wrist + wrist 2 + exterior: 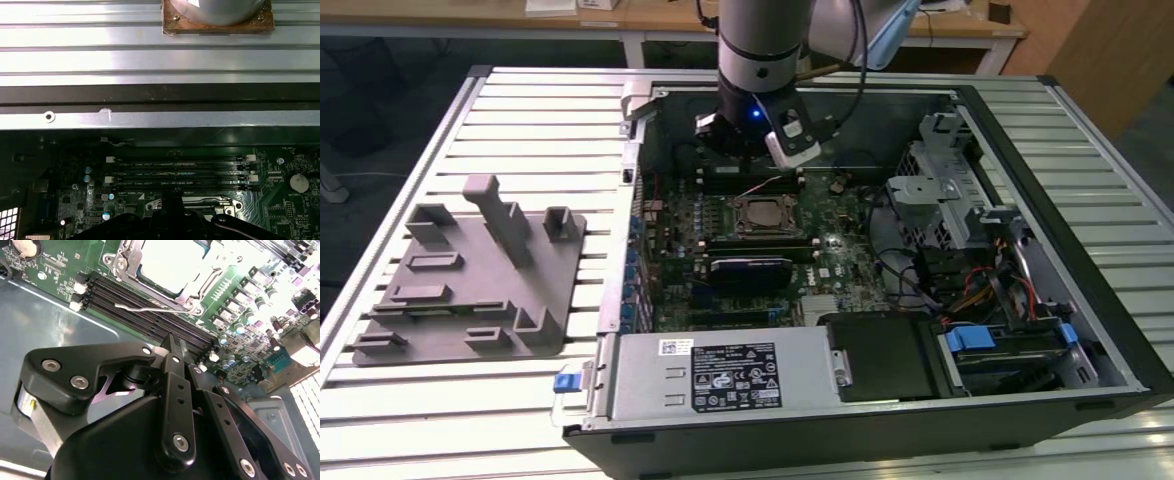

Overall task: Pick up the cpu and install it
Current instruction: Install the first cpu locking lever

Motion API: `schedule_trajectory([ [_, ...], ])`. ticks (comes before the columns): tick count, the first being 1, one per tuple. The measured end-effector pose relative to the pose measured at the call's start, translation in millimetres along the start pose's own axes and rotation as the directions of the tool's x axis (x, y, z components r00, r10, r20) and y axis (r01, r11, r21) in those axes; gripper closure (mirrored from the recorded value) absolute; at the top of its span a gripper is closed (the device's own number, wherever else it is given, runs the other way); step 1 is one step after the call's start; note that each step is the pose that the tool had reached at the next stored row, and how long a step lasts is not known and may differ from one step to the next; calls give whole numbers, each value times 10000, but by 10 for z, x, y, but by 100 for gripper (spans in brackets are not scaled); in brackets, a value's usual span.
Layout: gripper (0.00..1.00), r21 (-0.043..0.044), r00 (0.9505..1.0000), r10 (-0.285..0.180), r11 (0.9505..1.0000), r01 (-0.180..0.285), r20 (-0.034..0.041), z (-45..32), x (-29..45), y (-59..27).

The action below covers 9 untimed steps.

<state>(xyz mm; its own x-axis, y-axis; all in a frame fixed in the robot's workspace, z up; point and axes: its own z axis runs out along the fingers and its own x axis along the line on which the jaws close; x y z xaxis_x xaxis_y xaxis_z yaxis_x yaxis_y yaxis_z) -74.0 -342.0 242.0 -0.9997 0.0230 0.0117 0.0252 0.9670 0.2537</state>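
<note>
**Claw by the memory slots, cpu in its socket frame**

We can tell that the claw is together. The cpu lies inside the frame on the green motherboard. To work well here, we judge, steer clear of the thin lever beside it. Glare whitens the cpu; its far edge is cut off.

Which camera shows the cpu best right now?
The second wrist view: the cpu lies inside the socket frame, large and close. The exterior view shows it as a small silvery square on the motherboard. In the first wrist view I can make out the socket frame's edge, not the chip itself.
</note>
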Motion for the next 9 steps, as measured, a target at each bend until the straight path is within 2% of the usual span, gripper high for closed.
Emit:
schedule_trajectory([
  [9,89,0,10000,1,10000,-1,2,51,-44,-12],
])
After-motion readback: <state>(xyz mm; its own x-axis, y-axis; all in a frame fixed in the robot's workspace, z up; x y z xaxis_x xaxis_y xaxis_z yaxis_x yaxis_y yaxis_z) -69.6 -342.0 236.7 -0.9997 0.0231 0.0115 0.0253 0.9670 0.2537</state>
